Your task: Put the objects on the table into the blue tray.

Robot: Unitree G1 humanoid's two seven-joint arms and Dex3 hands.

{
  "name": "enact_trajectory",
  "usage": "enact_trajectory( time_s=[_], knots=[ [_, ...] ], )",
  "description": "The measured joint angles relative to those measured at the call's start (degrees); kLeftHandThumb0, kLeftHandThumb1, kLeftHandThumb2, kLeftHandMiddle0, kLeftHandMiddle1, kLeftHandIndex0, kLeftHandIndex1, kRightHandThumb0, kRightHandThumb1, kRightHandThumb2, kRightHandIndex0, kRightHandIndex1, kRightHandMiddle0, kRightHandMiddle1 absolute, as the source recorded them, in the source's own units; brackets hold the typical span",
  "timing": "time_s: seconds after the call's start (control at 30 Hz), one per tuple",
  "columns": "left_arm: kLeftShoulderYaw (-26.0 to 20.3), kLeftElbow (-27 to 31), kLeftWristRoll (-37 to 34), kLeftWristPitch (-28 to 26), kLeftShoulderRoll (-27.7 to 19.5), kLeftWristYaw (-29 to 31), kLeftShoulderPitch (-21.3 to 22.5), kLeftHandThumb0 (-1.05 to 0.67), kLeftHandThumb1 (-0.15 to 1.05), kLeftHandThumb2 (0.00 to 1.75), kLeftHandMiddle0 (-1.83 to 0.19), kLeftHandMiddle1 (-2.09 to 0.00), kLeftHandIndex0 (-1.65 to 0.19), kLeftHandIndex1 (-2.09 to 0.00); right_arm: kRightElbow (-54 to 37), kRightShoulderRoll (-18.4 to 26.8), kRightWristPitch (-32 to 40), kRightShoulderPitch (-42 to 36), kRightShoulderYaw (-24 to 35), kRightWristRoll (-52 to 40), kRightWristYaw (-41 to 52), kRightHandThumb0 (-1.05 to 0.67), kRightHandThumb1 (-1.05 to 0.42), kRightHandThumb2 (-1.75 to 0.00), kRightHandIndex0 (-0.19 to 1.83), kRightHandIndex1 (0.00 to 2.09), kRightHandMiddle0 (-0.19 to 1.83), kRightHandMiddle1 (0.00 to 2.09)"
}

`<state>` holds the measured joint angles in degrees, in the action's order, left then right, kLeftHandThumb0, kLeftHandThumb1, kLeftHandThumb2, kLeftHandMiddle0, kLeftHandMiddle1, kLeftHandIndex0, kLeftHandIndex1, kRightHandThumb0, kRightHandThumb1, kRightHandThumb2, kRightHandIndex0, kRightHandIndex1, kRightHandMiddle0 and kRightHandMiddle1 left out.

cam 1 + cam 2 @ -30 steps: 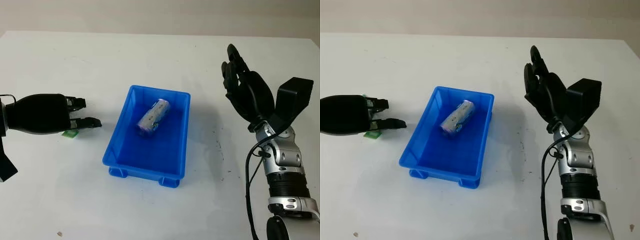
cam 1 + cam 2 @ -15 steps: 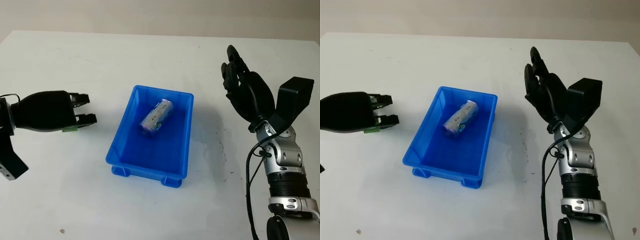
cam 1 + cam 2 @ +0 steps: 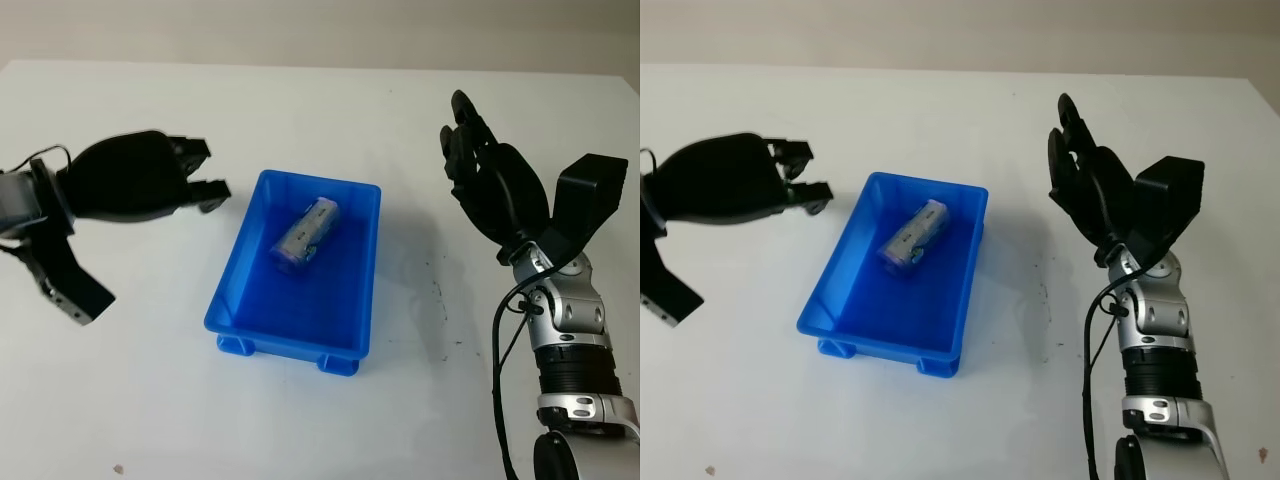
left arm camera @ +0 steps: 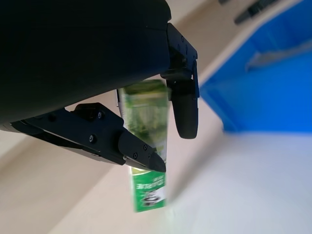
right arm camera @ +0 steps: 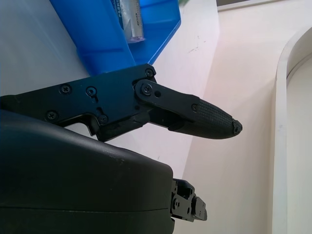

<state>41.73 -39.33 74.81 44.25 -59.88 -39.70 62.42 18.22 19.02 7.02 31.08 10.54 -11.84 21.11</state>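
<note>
Here the green packet (image 4: 146,161) is pinched between the fingers (image 4: 183,105) of the left hand (image 3: 140,185), with its lower end, printed in white lettering, hanging out below them. The hand is raised above the white table (image 3: 300,420), just left of the blue tray (image 3: 255,300) and level with its far left corner, fingertips pointing toward the tray. From the head camera the packet itself is hidden inside the curled fingers; the wrist camera shows it clearly, with the tray's blue wall beyond it.

The tray sits in the middle of the table, long side running near to far. Inside it, toward the far end, lies a small silvery tube-shaped package (image 3: 308,235), on its side and angled across the tray floor. The rest of the tray floor is bare blue.

Well to the right of the tray, the right hand (image 3: 490,180) is held up above the table, palm turned toward the tray, open and holding nothing. Its forearm rises from the near right corner, with a black cable (image 3: 497,370) looping beside the wrist joint. A few dark specks (image 3: 440,290) mark the table between the tray and that arm.
</note>
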Motion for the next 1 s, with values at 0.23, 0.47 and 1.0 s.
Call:
enact_trajectory(
  time_s=[0.23, 0.47, 1.0],
  knots=[
    [-5.6, 8.8, 1.8, -2.6, -3.1, 0.4, -0.6, -0.07, 0.98, 0.06, -0.37, -1.42, -0.32, -1.31, 0.1, 0.0, -0.1, 0.0, 0.0, 0.1, 0.0, -0.70, -1.05, -0.72, -0.19, 0.00, -0.19, 0.00],
    [-10.3, 14.4, 2.8, -3.0, -3.6, -1.2, -0.1, -0.09, 0.99, 0.06, -0.39, -1.46, -0.34, -1.27, 0.5, 0.0, -0.1, 0.0, -0.1, 0.1, 0.2, -0.70, -1.05, -0.72, -0.19, 0.00, -0.19, 0.00],
    [-22.6, 27.6, -11.4, 1.7, -2.9, 10.0, -2.4, -0.12, 0.99, 0.05, -0.38, -1.41, -0.25, -1.36, 0.9, -0.2, -0.5, 0.1, -0.4, 0.4, -0.5, -0.70, -1.05, -0.73, -0.19, 0.00, -0.19, 0.00]
  ],
)
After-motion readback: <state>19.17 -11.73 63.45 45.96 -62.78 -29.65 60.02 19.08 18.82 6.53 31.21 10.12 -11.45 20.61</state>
